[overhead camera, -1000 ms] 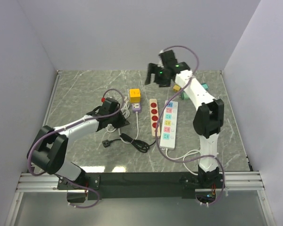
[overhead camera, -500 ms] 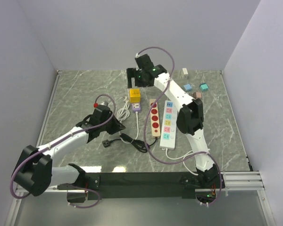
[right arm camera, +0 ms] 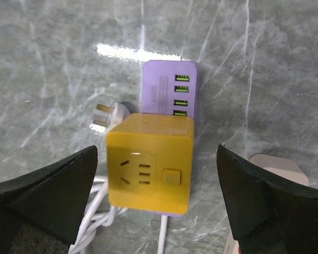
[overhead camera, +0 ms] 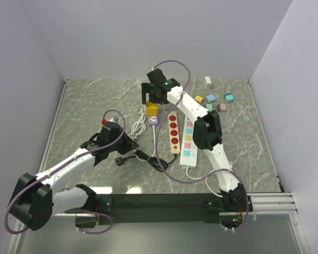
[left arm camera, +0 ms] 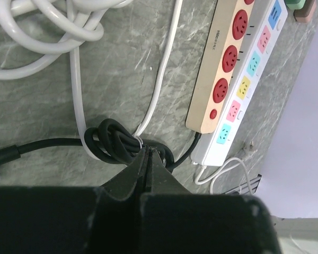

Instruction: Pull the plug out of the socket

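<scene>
Right hand (right arm camera: 156, 156) hovers over yellow socket (right arm camera: 150, 164) (cube-shaped).

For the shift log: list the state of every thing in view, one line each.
left tool, shut
right tool, open, over the yellow cube
yellow cube, on the purple block, facing socket empty
white plug, loose beside the cube, pins bare
red strip, visible sockets empty
white strip, visible sockets empty
black cable, coiled and tied

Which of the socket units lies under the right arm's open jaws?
The yellow cube socket, touching the purple USB block; the red-socket strip and white strip lie aside.
</scene>
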You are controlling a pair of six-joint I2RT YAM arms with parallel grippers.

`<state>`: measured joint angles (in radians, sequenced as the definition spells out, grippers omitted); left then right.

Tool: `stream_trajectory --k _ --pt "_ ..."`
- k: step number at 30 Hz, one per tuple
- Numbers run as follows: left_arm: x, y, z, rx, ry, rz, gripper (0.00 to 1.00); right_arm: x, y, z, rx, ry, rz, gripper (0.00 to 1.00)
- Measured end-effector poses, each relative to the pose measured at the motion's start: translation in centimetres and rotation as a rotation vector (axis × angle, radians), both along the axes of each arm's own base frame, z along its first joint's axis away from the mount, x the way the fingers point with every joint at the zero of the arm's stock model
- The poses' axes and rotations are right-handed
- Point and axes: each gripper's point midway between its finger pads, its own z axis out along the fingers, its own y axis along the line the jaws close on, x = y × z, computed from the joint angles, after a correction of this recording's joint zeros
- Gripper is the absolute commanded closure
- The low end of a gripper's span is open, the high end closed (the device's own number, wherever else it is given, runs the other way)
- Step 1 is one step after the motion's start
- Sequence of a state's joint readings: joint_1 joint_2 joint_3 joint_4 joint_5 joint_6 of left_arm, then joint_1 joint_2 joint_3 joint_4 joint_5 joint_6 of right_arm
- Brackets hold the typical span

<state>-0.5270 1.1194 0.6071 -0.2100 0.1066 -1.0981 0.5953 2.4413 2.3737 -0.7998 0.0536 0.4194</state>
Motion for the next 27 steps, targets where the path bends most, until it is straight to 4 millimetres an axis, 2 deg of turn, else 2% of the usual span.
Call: stream_trajectory --k 3,5,8,9,11,13,15,17,18,19,22,27 --pt "-0.2 0.1 0.1 -0.008 -0.001 0.006 1.00 -0.3 0.2 -1.5 -0.017 0.025 -0.006 0.01" --pt "-0.2 0.1 0.3 -0.015 -0.003 0.011 1.00 -0.7 0.6 -2.2 -0.026 0.034 -0.002 0.05" --pt "-0.3 0.1 0.5 -0.022 -0.005 0.015 1.00 -1.1 1.1 -2.4 -0.023 0.041 -0.007 0.25" --pt "-0.3 0.1 0.5 -0.024 -0.006 0.016 1.00 -1.1 1.2 -2.4 -0.025 0.039 -0.010 0.40" --pt "-0.3 0.1 0.5 -0.025 -0.006 0.017 1.00 -1.1 1.3 -2.3 -0.024 0.035 -0.013 0.58" --pt "-0.3 0.1 0.6 -0.025 -0.007 0.017 1.00 -1.1 1.4 -2.3 -0.019 0.038 -0.021 0.60" --pt "-0.3 0.1 0.6 -0.025 -0.007 0.017 1.00 -1.2 1.4 -2.5 -0.018 0.042 -0.025 0.66" --pt "-0.3 0.1 0.5 -0.025 -0.007 0.016 1.00 -1.2 1.4 -2.6 -0.017 0.043 -0.026 0.80" --pt "-0.3 0.1 0.5 -0.024 -0.006 0.016 1.00 -1.3 1.3 -2.7 -0.014 0.042 -0.027 0.97" --pt "-0.2 0.1 0.4 -0.022 -0.005 0.015 1.00 -1.5 1.2 -2.7 -0.011 0.040 -0.029 1.00" --pt "0.0 -0.1 -0.1 -0.010 0.011 0.012 1.00 -2.2 0.7 -2.7 -0.004 0.035 -0.035 1.00" --pt "1.4 -1.0 -1.0 0.006 0.040 0.000 1.00 -6.0 -2.2 -2.7 -0.031 0.083 -0.053 1.00"
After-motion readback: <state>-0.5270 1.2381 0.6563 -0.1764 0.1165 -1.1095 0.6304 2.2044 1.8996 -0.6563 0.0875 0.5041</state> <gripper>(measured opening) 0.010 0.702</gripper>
